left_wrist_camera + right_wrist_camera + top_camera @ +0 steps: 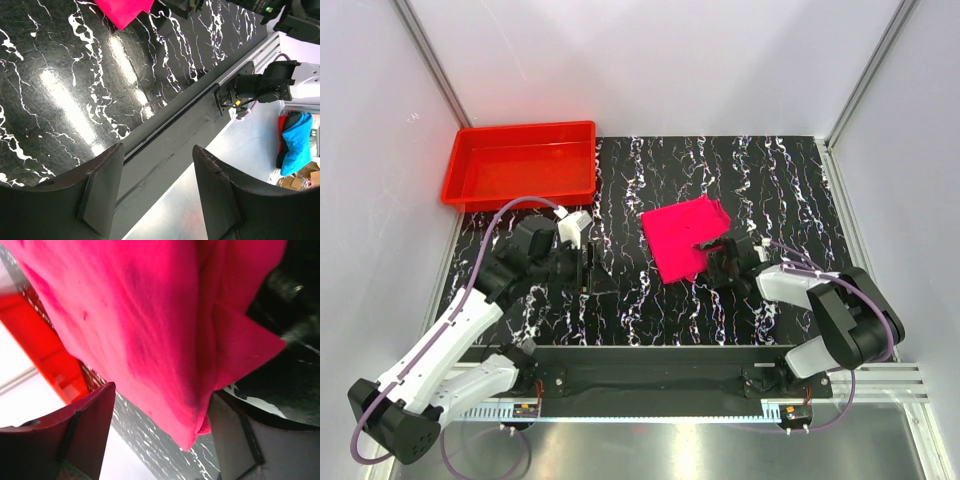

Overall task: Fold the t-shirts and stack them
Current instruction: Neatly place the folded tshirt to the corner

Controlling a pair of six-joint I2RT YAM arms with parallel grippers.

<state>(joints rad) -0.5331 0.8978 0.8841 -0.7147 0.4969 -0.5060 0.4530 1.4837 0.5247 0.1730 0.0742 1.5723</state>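
The magenta-pink t-shirt (685,238) lies folded into a rough square on the black marbled table, right of centre. My right gripper (720,262) is at its near right corner. In the right wrist view the shirt (150,315) fills the frame. Its corner hangs between the spread fingers of the right gripper (161,395) and touches the right finger (240,440); the jaws are open. My left gripper (585,262) hovers left of the shirt, open and empty (157,165). A corner of the shirt (122,10) shows at the top of the left wrist view.
The red tray (465,185) stands empty at the back left, also seen behind the shirt in the right wrist view (45,350). The table's front rail (165,135) runs under the left gripper. A blue cloth (295,142) lies off the table.
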